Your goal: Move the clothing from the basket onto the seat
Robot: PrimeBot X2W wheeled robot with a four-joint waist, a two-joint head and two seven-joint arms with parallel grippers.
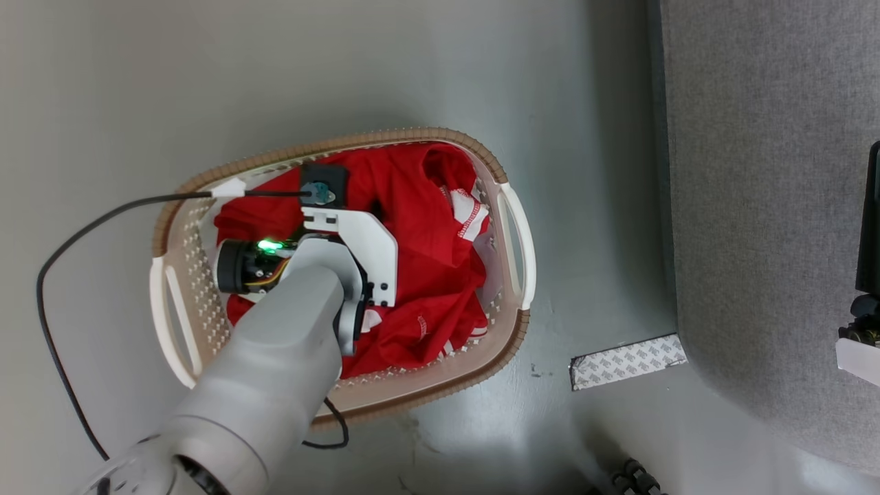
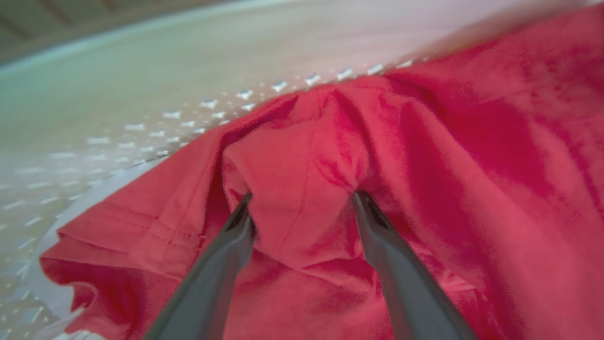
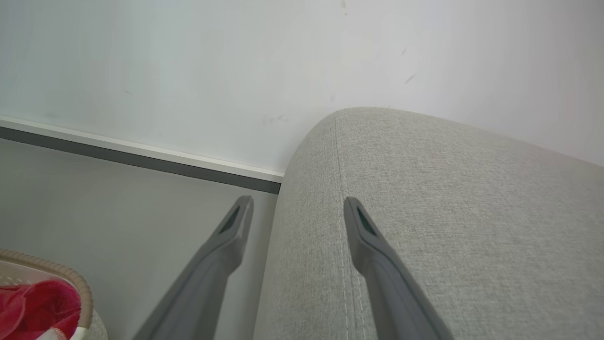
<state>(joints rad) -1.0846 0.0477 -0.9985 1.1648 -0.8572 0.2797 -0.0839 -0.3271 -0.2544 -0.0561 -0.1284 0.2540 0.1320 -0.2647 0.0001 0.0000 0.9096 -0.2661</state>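
Reaching the left gripper (image 2: pixel 303 196) down into the basket (image 1: pixel 412 134), with the pale forearm and white wrist bracket covering the middle of the clothing (image 1: pixel 426 227) in the head view. Holding both dark fingers (image 2: pixel 222 264) spread wide apart, tips touching the red fabric, with a raised fold bulging up between them, not pinched. Showing, beyond those tips and off to their left in the left wrist view, the perforated white wall of the basket curving around the crumpled cloth. Seeing all the red garments, white trim bands included, lying heaped inside the basket, beneath and around this hand. Hanging the right gripper (image 3: pixel 297 200) well apart from the basket, fingers likewise parted wide and gripping nothing. Pointing that hand along the rounded edge of the seat (image 3: pixel 448 212), with the seam line running under its right finger and grey floor (image 3: pixel 118 212) under its left one. Catching a corner of the basket and a bit of red cloth far down to the left of that hand in the right wrist view. Trailing a black cable (image 1: pixel 69 240) from the left wrist out across the floor.
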